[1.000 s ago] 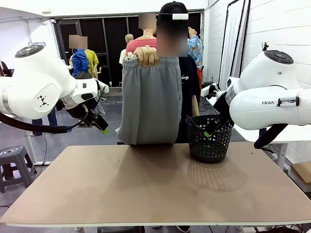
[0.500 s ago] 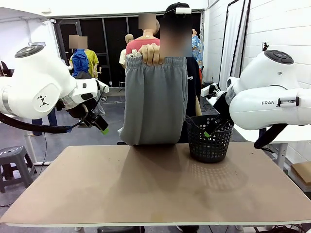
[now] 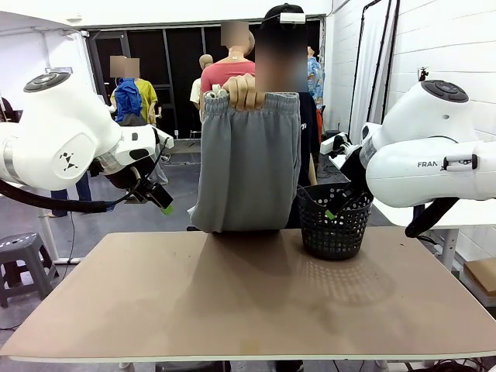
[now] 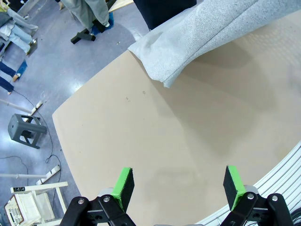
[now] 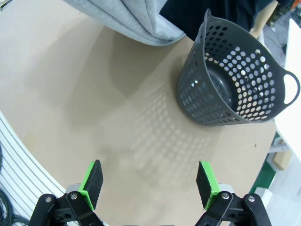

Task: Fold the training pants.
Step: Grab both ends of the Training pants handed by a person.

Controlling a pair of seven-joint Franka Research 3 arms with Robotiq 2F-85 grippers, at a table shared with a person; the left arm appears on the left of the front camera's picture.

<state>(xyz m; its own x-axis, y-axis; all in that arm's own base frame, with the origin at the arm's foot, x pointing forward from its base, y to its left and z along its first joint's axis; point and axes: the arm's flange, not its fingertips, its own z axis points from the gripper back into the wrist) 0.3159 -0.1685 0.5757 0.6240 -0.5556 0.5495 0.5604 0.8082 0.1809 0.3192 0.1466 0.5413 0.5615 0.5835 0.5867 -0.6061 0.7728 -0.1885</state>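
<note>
**A:** State the condition of the grippers.

**B:** Left gripper (image 4: pixel 178 184): jaws wide apart, nothing between the green pads (image 4: pixel 123 186). It hangs raised over the left side of the table (image 3: pixel 248 310). Right gripper (image 5: pixel 149 182): jaws wide apart, also empty. It hangs raised on the right side, close to the basket (image 5: pixel 221 89). Neither gripper touches cloth.

**B:** Outward from there, the middle of the table is bare.

**A:** Locate the pants.

**B:** The pants (image 3: pixel 248 163) hang upright at the far side, about the middle of the far edge, just left of the basket. A person's hand (image 3: pixel 244 91) grips them at the waistband. The lower end reaches down to the far edge of the table. Whether it rests on the surface cannot be told.

**A:** Identify the step in hand.

**B:** By judgement, this is the opening step: the pants are being presented. They are not yet laid flat, and no fold has been made on the table.

**A:** Specify what the next move calls for.

**B:** The pants probably need to lie flat on the bare middle of the table first. Each gripper then reaches toward the far side and pinches one edge of the cloth. The cloth is soft and thin, so the pads must close well in. The right arm must also pass clear of the basket rim on its way across.
</note>
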